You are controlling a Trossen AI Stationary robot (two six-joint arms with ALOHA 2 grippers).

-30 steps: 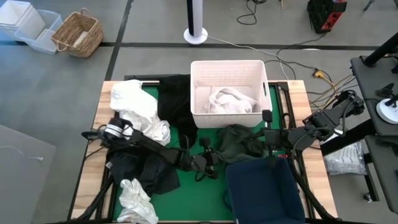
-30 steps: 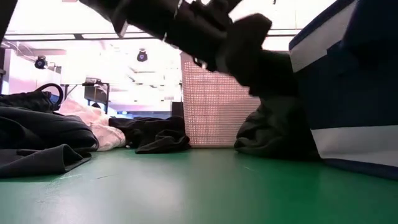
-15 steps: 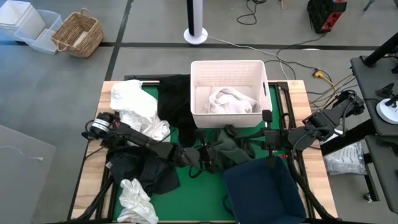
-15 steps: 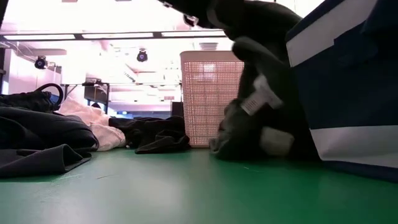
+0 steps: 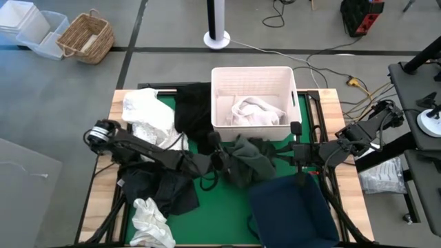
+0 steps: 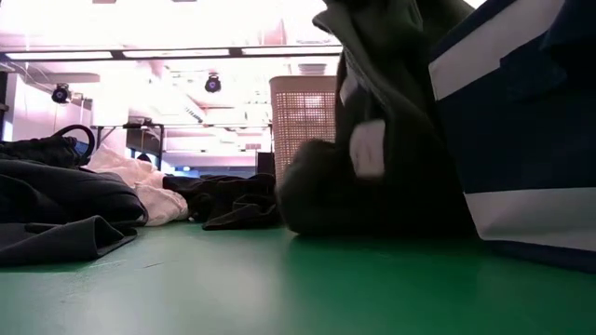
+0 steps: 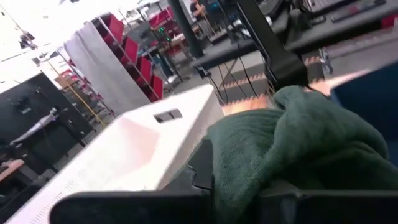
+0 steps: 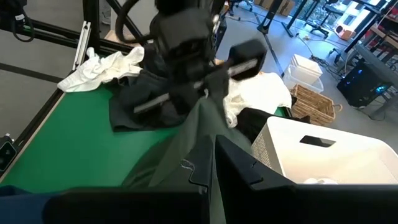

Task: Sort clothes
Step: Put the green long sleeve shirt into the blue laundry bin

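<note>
My left gripper (image 5: 219, 160) reaches in from the table's left and is shut on the dark green garment (image 5: 251, 160), just in front of the white plastic bin (image 5: 252, 71). In the low view the garment (image 6: 372, 167) hangs as a tall bunch beside the dark navy fabric bin (image 6: 521, 140). My right gripper (image 5: 295, 151) waits shut at the garment's right side, with the green cloth at its fingers. Other clothes lie on the mat: a white one (image 5: 148, 114), a black one (image 5: 193, 114), a dark one (image 5: 155, 189) and a small white one (image 5: 148, 220). My left gripper pinches a bunched fold of the green garment (image 7: 249, 155) between its two fingers, coming from the table's left. The cloth drapes slack away from the fingers (image 8: 205, 93). Its lower part (image 6: 317, 219) rests on the green mat.
A white garment (image 5: 255, 114) lies inside the white bin. The navy bin (image 5: 289, 207) stands at the near right of the mat. Bare green mat (image 5: 220, 213) shows between the navy bin and the dark clothes. A wicker basket (image 5: 86, 38) stands on the floor beyond the table.
My left gripper has moved toward the far edge and the table's left, taken hold of the green garment and risen. The garment, which lay flat by the navy bin, is now drawn up into a hanging bunch and pulled leftward, its lower part still on the mat.
</note>
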